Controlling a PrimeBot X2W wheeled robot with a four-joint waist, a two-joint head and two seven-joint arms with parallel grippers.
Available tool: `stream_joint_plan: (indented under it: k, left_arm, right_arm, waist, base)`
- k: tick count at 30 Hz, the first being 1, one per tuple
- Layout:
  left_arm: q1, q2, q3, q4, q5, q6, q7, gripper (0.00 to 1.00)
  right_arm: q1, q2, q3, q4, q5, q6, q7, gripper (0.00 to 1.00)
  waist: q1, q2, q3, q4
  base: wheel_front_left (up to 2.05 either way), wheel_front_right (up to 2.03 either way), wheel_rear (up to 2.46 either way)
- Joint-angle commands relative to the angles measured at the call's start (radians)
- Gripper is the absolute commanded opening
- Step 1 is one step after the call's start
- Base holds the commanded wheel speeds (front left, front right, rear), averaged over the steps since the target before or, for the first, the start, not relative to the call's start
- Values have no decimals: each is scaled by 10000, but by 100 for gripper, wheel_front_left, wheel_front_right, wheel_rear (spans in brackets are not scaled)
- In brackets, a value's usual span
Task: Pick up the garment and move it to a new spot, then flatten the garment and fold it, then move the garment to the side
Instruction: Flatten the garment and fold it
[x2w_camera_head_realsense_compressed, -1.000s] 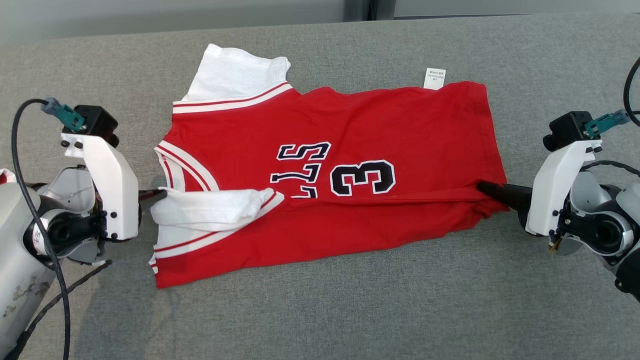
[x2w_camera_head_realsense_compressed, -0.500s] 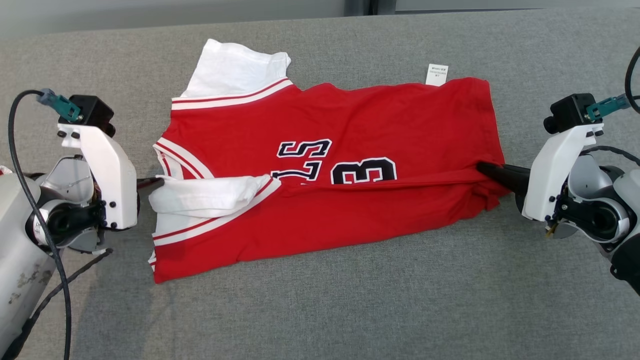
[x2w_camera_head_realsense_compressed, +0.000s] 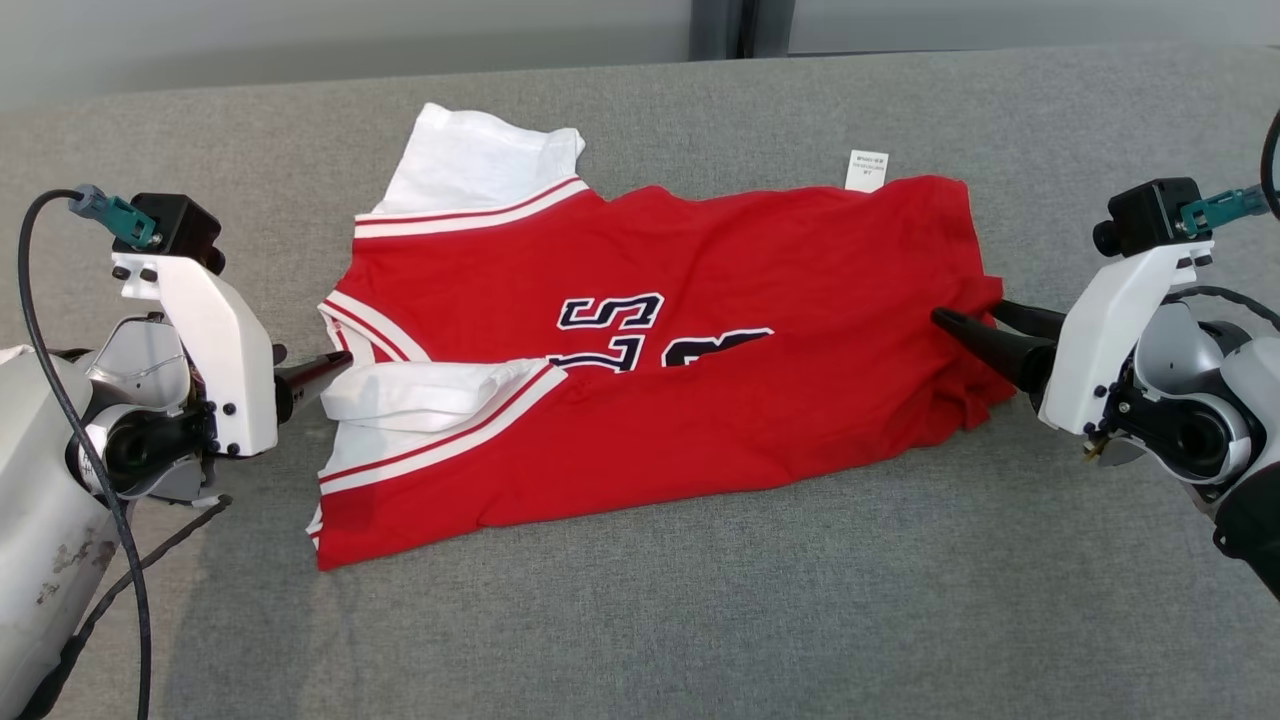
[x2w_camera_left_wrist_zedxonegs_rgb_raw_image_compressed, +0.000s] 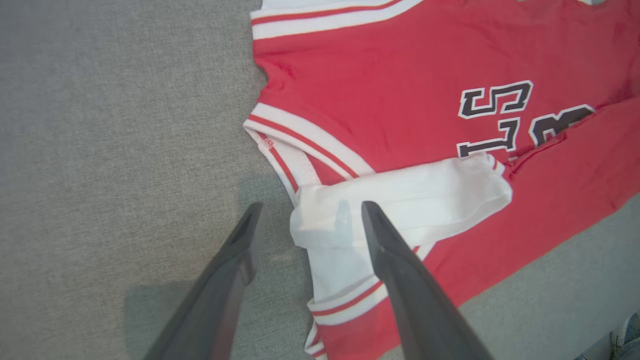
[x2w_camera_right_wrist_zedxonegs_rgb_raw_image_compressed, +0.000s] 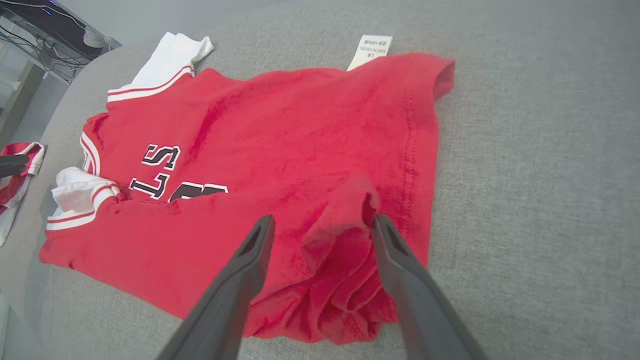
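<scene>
A: Jaws of the left gripper (x2w_camera_left_wrist_zedxonegs_rgb_raw_image_compressed: 311, 205) stand apart, released, straddling the edge of the white sleeve (x2w_camera_head_realsense_compressed: 420, 395). The garment (x2w_camera_head_realsense_compressed: 700, 260) lies mid-frame on the grey fabric surface (x2w_camera_head_realsense_compressed: 640, 620), its lower part folded up. Jaws of the right gripper (x2w_camera_right_wrist_zedxonegs_rgb_raw_image_compressed: 322, 217), likewise parted, flank the bunched hem (x2w_camera_right_wrist_zedxonegs_rgb_raw_image_compressed: 345, 285).

B: Risks?

A: At left, a pinch may catch just the sleeve, so the fold slumps. At right, the wad could stay creased under the fold.

B: Any writing?

A: Black letters "S" and "L", a number half covered. The white tag (x2w_camera_head_realsense_compressed: 867, 170), upper right: print too small to read.
</scene>
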Motion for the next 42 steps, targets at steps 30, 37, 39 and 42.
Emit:
stream_joint_plan:
  k: [30,37,39,42]
  left_arm:
    - [3889,426,289,-2848,1610,2082,-4968,100]
    - [4811,-148,143,-3027,1852,2840,-5929,100]
    - [4893,-189,74,-2947,1905,2902,-5922,100]
    - [4965,-299,-106,-2702,1959,2965,-5854,100]
  right_arm:
    - [2838,-435,-458,78,223,3,-2940,100]
    - [3037,-187,-401,348,275,3,-3050,100]
    - [3047,-168,-391,345,264,3,-3055,100]
    - [3068,-102,-290,390,222,3,-2938,100]
  waist:
    - [0,0,-1572,195]
    - [0,0,-1439,341]
    - [0,0,-1417,355]
    - [0,0,-1383,385]
  base:
    - [0,0,0]
    - [0,0,0]
    - [0,0,0]
    - [0,0,0]
